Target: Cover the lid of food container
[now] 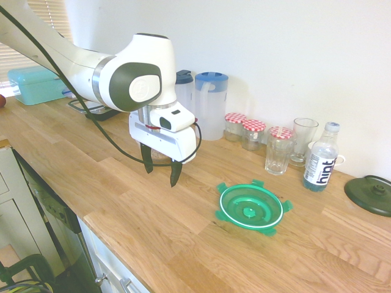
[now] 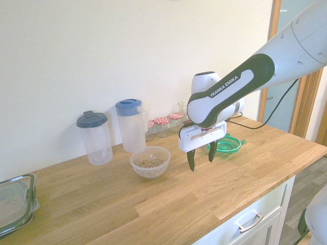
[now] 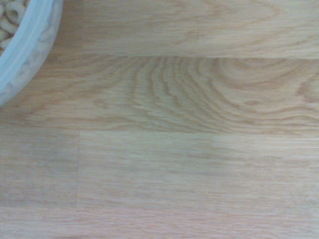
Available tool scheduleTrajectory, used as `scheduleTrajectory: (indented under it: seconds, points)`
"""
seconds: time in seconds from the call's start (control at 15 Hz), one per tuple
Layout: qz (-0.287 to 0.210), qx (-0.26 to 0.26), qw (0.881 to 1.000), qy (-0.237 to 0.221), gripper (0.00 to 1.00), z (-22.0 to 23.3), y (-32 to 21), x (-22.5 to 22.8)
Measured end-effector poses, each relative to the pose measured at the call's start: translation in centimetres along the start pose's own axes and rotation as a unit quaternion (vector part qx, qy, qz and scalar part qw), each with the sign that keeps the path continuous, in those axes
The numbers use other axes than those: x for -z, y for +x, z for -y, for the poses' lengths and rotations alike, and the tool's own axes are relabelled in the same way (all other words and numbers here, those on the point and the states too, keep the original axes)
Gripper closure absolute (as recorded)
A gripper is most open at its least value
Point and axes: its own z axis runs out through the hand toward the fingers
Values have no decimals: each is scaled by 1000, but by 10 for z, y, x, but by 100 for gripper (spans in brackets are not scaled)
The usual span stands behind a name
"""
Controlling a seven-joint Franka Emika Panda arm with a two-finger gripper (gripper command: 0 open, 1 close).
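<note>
The green translucent lid [image 1: 250, 207] lies flat on the wooden counter, with small clip tabs around its rim. In the second exterior view the lid [image 2: 224, 145] is partly behind the arm. The food container [image 2: 150, 162], a small round clear bowl of beige crumbly food, stands uncovered on the counter. My gripper [image 1: 162, 176] hangs open and empty just above the wood between the two; it [image 2: 201, 163] is to the right of the bowl there. The wrist view shows bare wood and the bowl's rim [image 3: 25, 45] at a corner. The bowl is hidden behind my hand in the first exterior view.
Along the wall stand two clear pitchers [image 1: 211, 104] [image 2: 94, 137], red-checked jars [image 1: 253, 133], glasses [image 1: 278, 149] and a water bottle [image 1: 321, 159]. A dark pot lid [image 1: 370, 195] lies far right. A rectangular clear container [image 2: 15, 204] and a teal box [image 1: 35, 84] sit at the other end.
</note>
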Motion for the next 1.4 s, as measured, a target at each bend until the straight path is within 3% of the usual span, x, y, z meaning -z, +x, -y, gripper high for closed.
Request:
scheduleTrajectory:
  seconds: [0.13, 0.33, 0.67, 0.93, 1.4]
  points:
    - [0, 4, 1000, 2, 0, -1, 2, 1]
    - [14, 37, 998, 43, 0, -8, 26, 34]
    - [95, 91, 984, 116, 0, -73, 109, 71]
    - [152, 82, 975, 143, 0, -121, 184, 51]
    - [219, 5, 960, 173, 0, -194, 300, 6]
